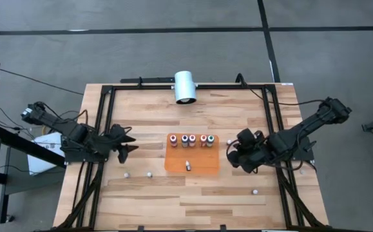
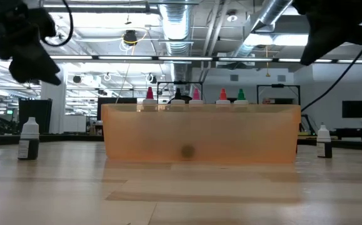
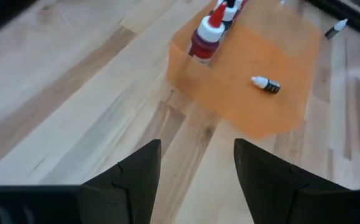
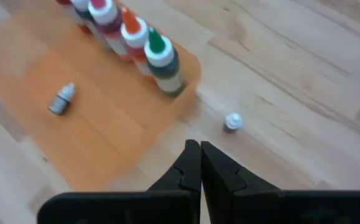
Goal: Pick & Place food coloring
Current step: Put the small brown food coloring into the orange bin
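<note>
- Nearest the lens: left pincer (image 3: 195,180), released, nothing between its fingers, hovering above bare table (image 1: 147,200) beside the orange mat (image 1: 202,165).
- Right pincer (image 4: 199,163) clenched on nothing, hovering off the mat's other side.
- Food coloring: a row of bottles (image 1: 189,140) upright along the mat's far edge; one bottle (image 1: 187,165) lying toppled mid-mat; loose bottles (image 1: 149,174) standing off the mat, on the table.
- Best to pick a loose bottle on the left, descend straight over its cap, and close around the body.
- Worth keeping clear of the row when placing.
</note>
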`<state>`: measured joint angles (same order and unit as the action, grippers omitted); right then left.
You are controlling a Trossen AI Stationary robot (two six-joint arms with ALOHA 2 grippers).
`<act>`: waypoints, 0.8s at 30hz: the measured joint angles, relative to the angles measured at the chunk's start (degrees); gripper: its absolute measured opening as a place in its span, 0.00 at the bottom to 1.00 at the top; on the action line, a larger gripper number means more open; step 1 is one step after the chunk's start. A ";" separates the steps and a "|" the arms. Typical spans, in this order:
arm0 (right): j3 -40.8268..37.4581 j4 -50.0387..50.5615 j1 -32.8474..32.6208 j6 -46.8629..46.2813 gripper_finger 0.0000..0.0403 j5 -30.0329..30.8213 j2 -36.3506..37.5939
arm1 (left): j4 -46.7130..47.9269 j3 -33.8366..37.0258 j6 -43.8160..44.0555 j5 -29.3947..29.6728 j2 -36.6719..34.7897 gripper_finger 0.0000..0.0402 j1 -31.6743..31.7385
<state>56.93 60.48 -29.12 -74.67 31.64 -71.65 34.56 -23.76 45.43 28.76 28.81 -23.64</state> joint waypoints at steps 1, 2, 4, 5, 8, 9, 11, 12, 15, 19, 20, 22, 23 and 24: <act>0.00 0.59 0.02 0.88 0.00 -0.38 -0.17 | -0.46 1.37 0.01 -0.16 -1.77 0.48 0.28; 0.00 1.07 0.02 1.36 0.00 -0.49 -0.53 | -0.96 2.70 0.08 -0.48 -3.54 0.48 0.44; -0.01 2.08 0.02 1.51 0.00 -0.90 -0.88 | -1.44 4.65 0.12 -0.70 -7.07 0.48 0.74; -0.02 3.01 0.06 1.58 0.00 -1.36 -0.84 | -1.59 5.43 0.08 -0.98 -8.51 0.48 0.82; -0.02 3.61 0.97 1.65 0.00 -1.77 -0.80 | -1.33 7.67 -0.81 -1.19 -12.68 0.48 0.99; -0.02 3.64 1.45 2.12 0.00 -1.79 -0.75 | -1.02 8.25 -1.12 -1.14 -13.85 0.48 0.99; -0.02 3.42 2.68 4.32 0.02 -2.62 -0.64 | -1.24 9.47 -1.21 -0.86 -15.78 0.48 1.00; -0.02 3.17 3.50 5.70 0.03 -3.53 -0.71 | -1.20 10.29 -0.93 -0.88 -16.86 0.48 0.99; -0.02 1.29 6.13 10.43 0.10 -6.37 -1.39 | -1.02 12.71 0.48 -1.24 -19.24 0.48 0.99; -0.02 0.40 9.11 15.44 0.20 -6.81 -2.28 | -2.41 13.67 0.53 -1.78 -20.82 0.48 1.03; -0.02 0.42 9.88 16.20 0.23 -7.00 -2.69 | -2.66 13.71 -0.20 -1.85 -20.70 0.48 1.03; -0.09 0.86 11.25 17.91 0.27 -7.99 -2.93 | -2.52 13.71 -1.06 -1.67 -20.72 0.48 1.03; -0.01 0.80 11.93 18.75 0.30 -8.49 -3.36 | -2.24 13.69 -1.05 -1.45 -20.74 0.48 1.03; 0.07 0.57 12.69 19.44 0.32 -9.05 -3.71 | -2.02 13.67 -0.95 -1.49 -20.72 0.48 1.03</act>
<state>56.99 61.05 -16.44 -55.23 22.59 -75.36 32.54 -10.09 44.48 27.27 8.10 -22.61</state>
